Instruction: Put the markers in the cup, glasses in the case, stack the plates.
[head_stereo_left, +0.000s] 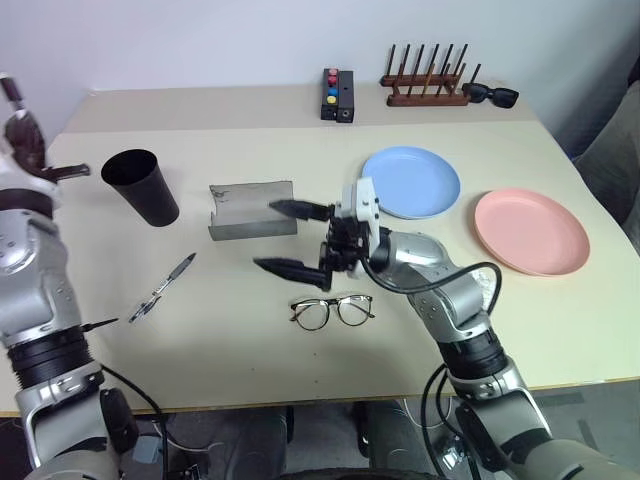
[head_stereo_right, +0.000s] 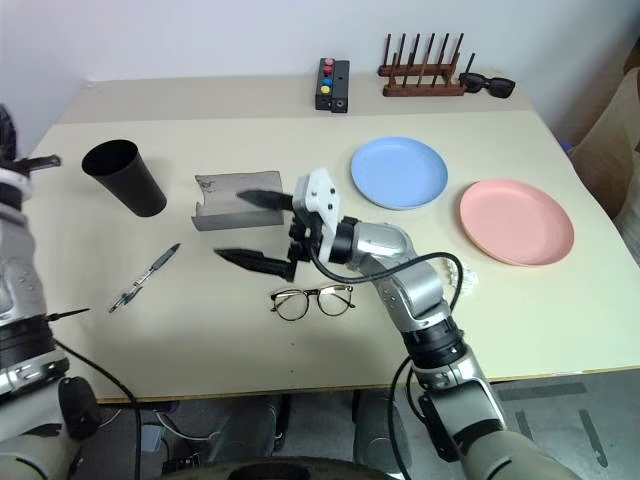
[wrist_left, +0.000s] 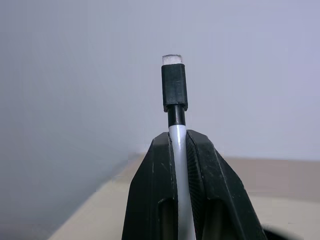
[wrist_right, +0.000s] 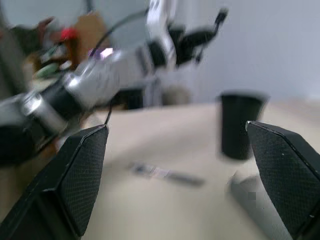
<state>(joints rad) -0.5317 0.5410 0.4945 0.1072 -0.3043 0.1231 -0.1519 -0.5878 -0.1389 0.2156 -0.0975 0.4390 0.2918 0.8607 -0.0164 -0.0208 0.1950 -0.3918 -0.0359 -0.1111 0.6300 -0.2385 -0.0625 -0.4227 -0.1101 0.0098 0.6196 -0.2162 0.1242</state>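
Landmark = the case (head_stereo_left: 252, 210), grey, lying open on the table (head_stereo_left: 250, 370). L gripper (wrist_left: 181, 145) is raised at the table's left edge, well left of the case, fingers pressed together pinching 1 marker (wrist_left: 175, 90); the black-capped end sticks out past the fingertips. The other marker (head_stereo_left: 163, 288) lies flat on the table, front-left of the case, touching nothing. Cup (head_stereo_left: 141, 186) stands just left of the case, apart from it, open end up. R gripper (head_stereo_left: 293, 239) hovers just in front of the case's right end, pointing toward the cup side, fingers (head_stereo_left: 290, 268) spread wide w/ nothing between them. Glasses (head_stereo_left: 332, 310) sit on the table in front of the case, near R gripper, lenses facing forward. Blue plate (head_stereo_left: 411, 182) lies right of the case; pink plate (head_stereo_left: 531, 231) further right, the 2 plates apart, not stacked.
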